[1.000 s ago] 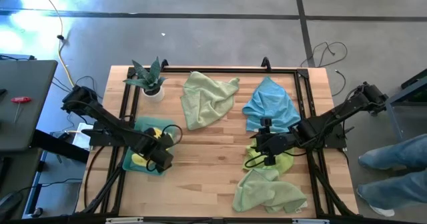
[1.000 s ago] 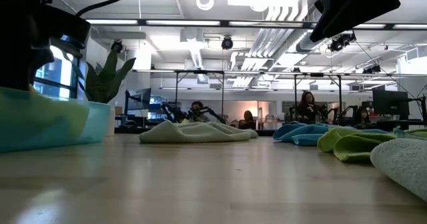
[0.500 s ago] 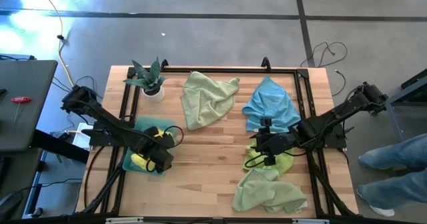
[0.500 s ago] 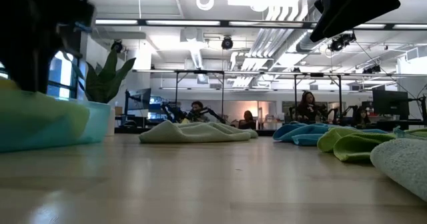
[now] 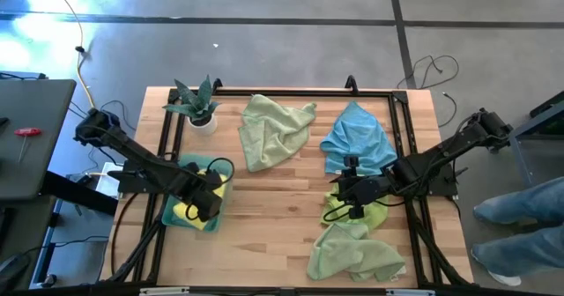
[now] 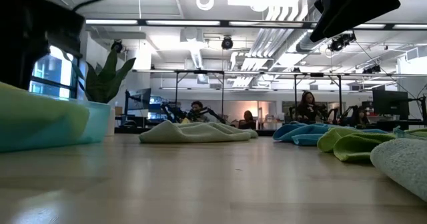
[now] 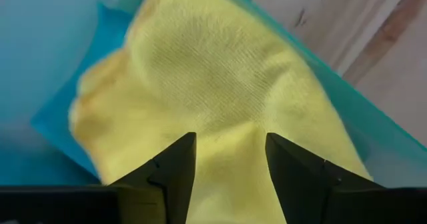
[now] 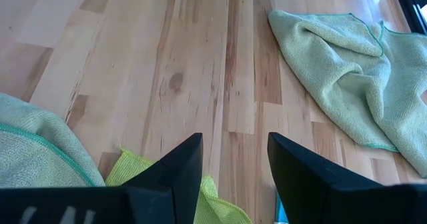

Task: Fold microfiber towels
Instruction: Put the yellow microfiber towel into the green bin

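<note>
The left gripper [image 5: 204, 203] is above the yellow towel [image 7: 200, 91], which lies in a teal plastic bin near the left side of the table [image 5: 273, 217]. Its two fingers [image 7: 167, 167] stand apart, and between them only the yellow cloth is seen, lying flat under the claw; nothing is held. In the left wrist view the teal bin shows around the yellow one, and bare wood is just beyond the rim of the teal bin.

The right gripper [image 5: 355, 210] hangs over a bright green towel [image 5: 374, 213] at the right side of the table. Its fingers [image 8: 175, 167] are open too, with bare wood visible between them, and it grips nothing. Ahead of this claw, across the bare middle of the table, lies a pale green towel [image 8: 347, 77], crumpled. Just beside the claw, toward the front edge of the table, is another pale green towel [image 5: 355, 253], also crumpled. On the far side of the claw, close to it, is the blue towel [image 5: 357, 143], lying in a loose heap.

A small potted plant [image 5: 199, 105] stands at the far left corner of the table, well apart from both claws. In the low view the towels [image 6: 197, 132] lie as low heaps on the wood.
</note>
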Action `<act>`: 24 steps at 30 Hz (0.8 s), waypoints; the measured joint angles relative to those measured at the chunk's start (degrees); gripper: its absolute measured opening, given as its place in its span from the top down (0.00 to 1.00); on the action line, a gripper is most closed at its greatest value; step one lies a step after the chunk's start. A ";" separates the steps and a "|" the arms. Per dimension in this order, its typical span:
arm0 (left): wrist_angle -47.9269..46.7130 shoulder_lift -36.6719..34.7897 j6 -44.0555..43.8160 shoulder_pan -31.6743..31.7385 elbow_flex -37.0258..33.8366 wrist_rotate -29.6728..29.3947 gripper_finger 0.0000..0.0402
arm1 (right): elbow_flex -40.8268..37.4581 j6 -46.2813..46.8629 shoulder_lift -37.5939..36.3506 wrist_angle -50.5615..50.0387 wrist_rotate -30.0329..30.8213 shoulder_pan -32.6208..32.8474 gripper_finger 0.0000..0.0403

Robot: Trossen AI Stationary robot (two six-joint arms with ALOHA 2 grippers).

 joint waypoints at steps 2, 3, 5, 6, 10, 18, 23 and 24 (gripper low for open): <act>1.74 -0.01 -0.75 0.37 -2.01 1.31 0.59 | 0.00 0.00 0.00 -0.01 0.00 0.00 0.60; 2.20 -0.01 -0.87 0.47 -3.02 1.57 0.59 | 0.00 0.01 0.00 0.00 0.00 -0.02 0.60; 2.04 0.00 -1.39 0.76 -4.84 1.75 0.61 | 0.00 -0.01 0.00 -0.02 0.00 -0.02 0.60; 1.93 -0.02 -1.95 1.01 -5.84 1.79 0.61 | 0.00 0.01 0.00 -0.01 0.00 -0.01 0.60; 0.73 0.00 -5.94 1.78 -8.32 1.47 0.64 | 0.00 0.01 0.00 0.00 0.00 -0.02 0.60; -8.31 -0.59 -4.42 1.81 -1.54 -2.24 0.69 | 0.00 0.01 0.00 0.00 0.00 0.00 0.60; -8.93 -0.58 -4.56 2.07 1.74 -3.66 0.69 | 0.00 -0.01 0.00 -0.02 0.01 -0.02 0.60; -7.10 -0.52 -4.23 2.05 1.63 -3.88 0.69 | 0.00 0.00 0.00 0.00 0.00 0.00 0.60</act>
